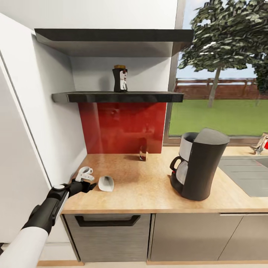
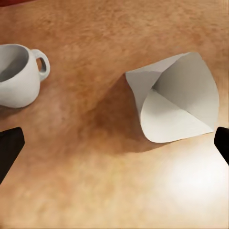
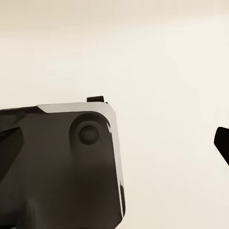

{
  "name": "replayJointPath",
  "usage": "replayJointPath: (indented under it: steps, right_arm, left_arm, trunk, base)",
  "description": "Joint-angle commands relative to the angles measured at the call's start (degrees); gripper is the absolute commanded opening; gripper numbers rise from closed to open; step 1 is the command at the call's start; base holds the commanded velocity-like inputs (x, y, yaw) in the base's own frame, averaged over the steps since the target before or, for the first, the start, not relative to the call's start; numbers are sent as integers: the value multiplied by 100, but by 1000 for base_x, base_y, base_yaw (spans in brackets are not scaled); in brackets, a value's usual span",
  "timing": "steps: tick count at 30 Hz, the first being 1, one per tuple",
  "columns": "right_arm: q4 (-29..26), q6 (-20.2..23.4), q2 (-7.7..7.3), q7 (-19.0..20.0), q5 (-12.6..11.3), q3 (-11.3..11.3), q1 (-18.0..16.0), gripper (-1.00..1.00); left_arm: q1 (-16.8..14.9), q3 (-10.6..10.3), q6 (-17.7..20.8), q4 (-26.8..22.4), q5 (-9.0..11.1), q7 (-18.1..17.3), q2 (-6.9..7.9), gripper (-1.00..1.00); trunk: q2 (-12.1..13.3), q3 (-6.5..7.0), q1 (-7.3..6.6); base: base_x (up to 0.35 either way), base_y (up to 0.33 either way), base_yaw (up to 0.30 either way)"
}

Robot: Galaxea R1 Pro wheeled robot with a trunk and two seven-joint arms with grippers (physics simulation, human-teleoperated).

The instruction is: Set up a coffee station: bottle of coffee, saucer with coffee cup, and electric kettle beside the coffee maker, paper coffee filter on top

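The black coffee maker (image 1: 201, 167) stands on the kitchen countertop (image 1: 149, 190), right of centre. The bottle of coffee (image 1: 120, 79) stands upright on the kitchen shelf (image 1: 119, 97). At the counter's left end the paper coffee filter (image 1: 106, 183) lies on its side, mouth open (image 2: 176, 98). The white coffee cup (image 1: 85, 173) (image 2: 19, 76) sits just beyond it. My left gripper (image 1: 90, 185) (image 2: 114, 145) hovers open over the counter with nothing in it, cup and filter just ahead. My right gripper (image 3: 114, 145) is open and empty. The saucer and electric kettle are out of view.
A white wall borders the counter's left end. A small dark object (image 1: 143, 149) stands by the red backsplash (image 1: 123, 126). The steel sink (image 1: 245, 175) lies to the right of the coffee maker. In the right wrist view a dark robot part (image 3: 62, 167) sits over a pale surface.
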Motion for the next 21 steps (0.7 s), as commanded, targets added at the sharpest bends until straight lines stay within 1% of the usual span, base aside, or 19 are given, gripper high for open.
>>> replayJointPath:
  steps: [1,7,15,18,19,21]
  right_arm:
    - [5,-23,0,7,-58,4,-2,100]
    - [6,-23,0,1,-57,5,-2,100]
    - [6,-23,0,0,-60,11,-2,100]
    - [6,-18,6,0,-65,1,-2,100]
    - [6,-20,14,0,-63,9,-2,100]
    - [6,-22,16,3,-53,22,-2,100]
  left_arm:
    - [-1,17,0,19,-50,-20,-6,100]
    - [0,16,-56,156,-24,80,-35,100]
    - [0,15,-68,343,-19,82,-65,100]
    - [0,15,-77,361,-15,84,-64,100]
    - [0,29,-255,398,-17,96,-59,100]
    - [0,31,-386,506,-27,107,-58,100]
  trunk:
    - [-4,-2,2]
    - [-4,-2,2]
    - [-4,-2,2]
    - [-4,-2,2]
    - [-4,-2,2]
    - [-4,-2,2]
  base:
    - [7,0,0]
    - [2,0,0]
    - [0,0,-1]
    - [0,0,-121]
    - [146,0,-37]
    - [146,0,-19]
